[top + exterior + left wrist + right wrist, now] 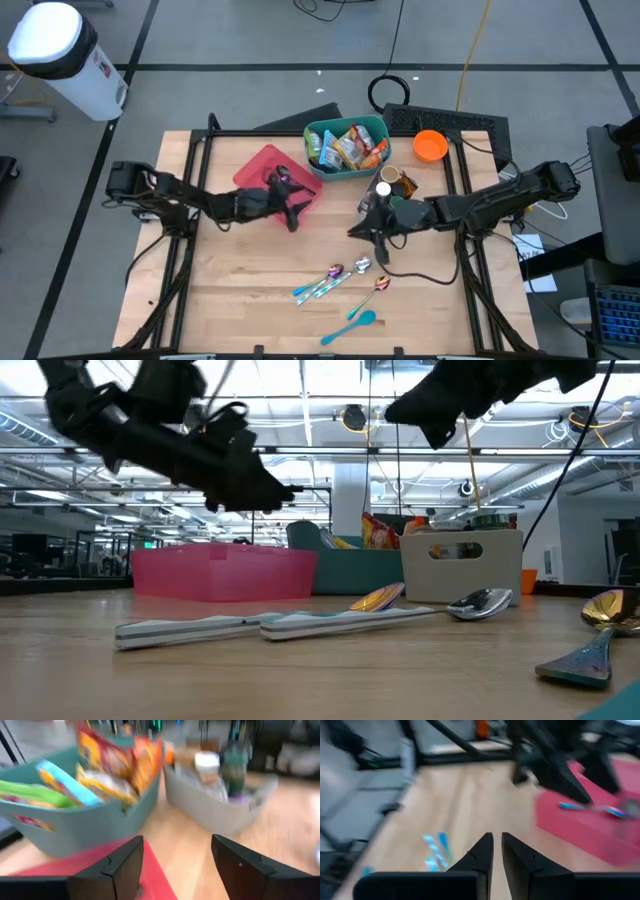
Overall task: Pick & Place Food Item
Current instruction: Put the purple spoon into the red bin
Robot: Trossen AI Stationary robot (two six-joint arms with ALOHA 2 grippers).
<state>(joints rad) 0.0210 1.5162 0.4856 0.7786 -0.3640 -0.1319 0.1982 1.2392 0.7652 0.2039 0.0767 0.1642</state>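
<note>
Hovering over the red tray's (262,166) near corner, the left gripper (291,205) stands spread and empty; reaching for the snack packets in the teal bin (322,137), it could clip the rim. The right gripper (372,228) hangs nearly pressed together, holding nothing.

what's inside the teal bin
The teal bin holds a pile of colourful snack packets, green, yellow and orange ones on top. Whatever lies beneath them, and the bin's floor, is covered.
</note>
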